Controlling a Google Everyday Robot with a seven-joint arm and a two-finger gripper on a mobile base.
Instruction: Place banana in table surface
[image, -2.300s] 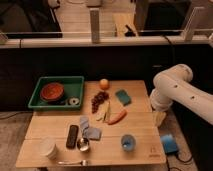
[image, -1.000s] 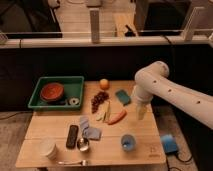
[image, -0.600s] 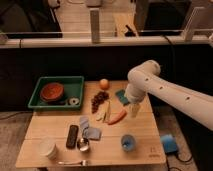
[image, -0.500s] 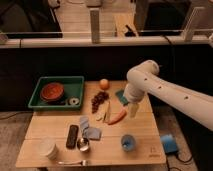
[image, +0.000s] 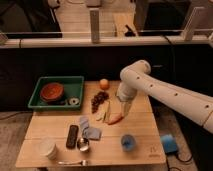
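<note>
The banana (image: 105, 113) is a slim pale yellow-green fruit lying on the wooden table surface (image: 140, 127), between dark grapes (image: 99, 100) and an orange-red carrot (image: 116, 119). My gripper (image: 125, 109) hangs from the white arm (image: 150, 87) and points down well above the carrot's right end, a little right of the banana. It holds nothing that I can see.
A green tray (image: 75, 82) with a brown bowl sits at the back left. A round orange (image: 103, 84) lies behind the grapes. In front are a blue cloth (image: 89, 129), a dark bar (image: 72, 136), a spoon (image: 83, 145), a white cup (image: 48, 148) and a blue cup (image: 127, 143).
The arm has swung from the table's right edge leftward to the middle. The gripper now hangs over the carrot beside the banana. The things on the table have not moved.
</note>
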